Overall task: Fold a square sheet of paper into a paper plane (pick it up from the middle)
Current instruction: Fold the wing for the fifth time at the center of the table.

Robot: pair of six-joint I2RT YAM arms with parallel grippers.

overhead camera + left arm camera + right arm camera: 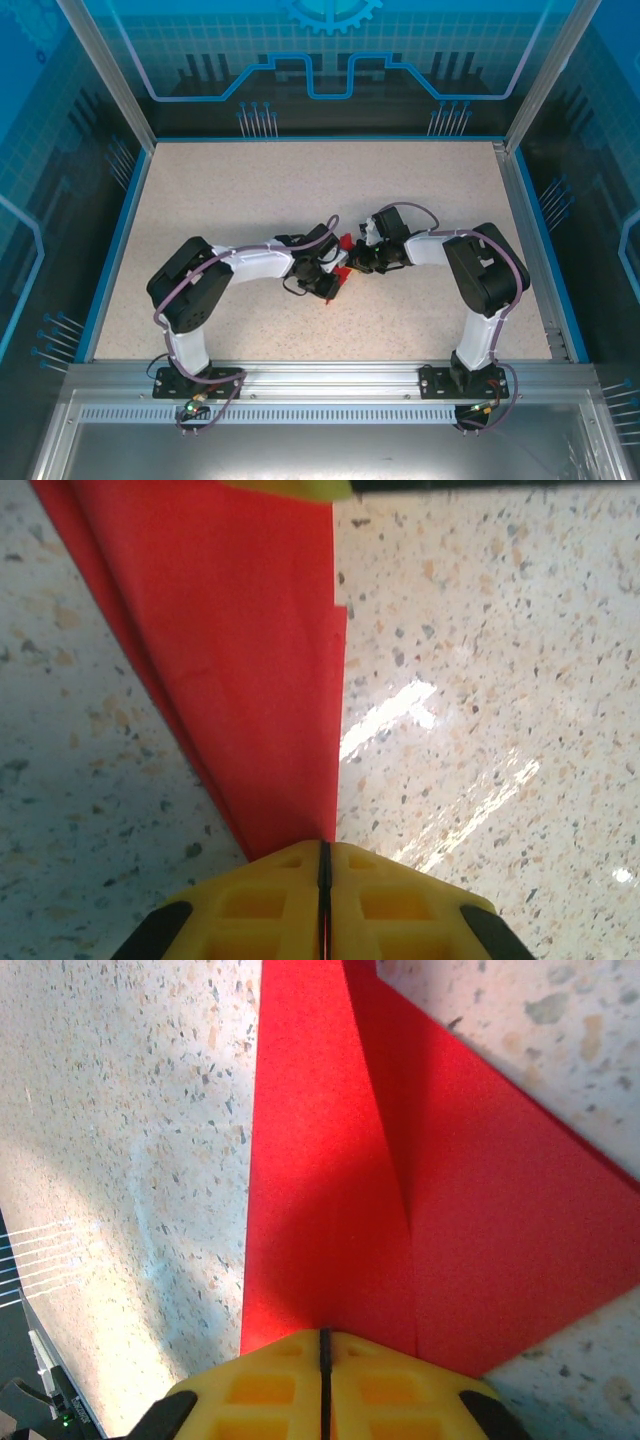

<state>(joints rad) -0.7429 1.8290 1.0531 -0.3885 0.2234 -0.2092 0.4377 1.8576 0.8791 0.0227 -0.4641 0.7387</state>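
Observation:
The red square sheet of paper (341,274) is creased into layered folds and lies between both grippers at mid-table, on the surface. My left gripper (328,286) is nearly shut on one end; in the left wrist view the paper (240,660) tapers down into the nearly closed yellow jaws (323,852). My right gripper (356,257) is shut on the other end; its wrist view has the paper (320,1200), with a triangular flap (510,1260), running into its closed jaws (323,1338). The arms hide most of the sheet from above, so I cannot tell whether it has the paper plane's dart shape.
The speckled beige table (300,190) is bounded by a blue rim (118,240) on the sides and back, with metal frame posts at the far corners. An aluminium rail (320,376) carries both arm bases at the near edge.

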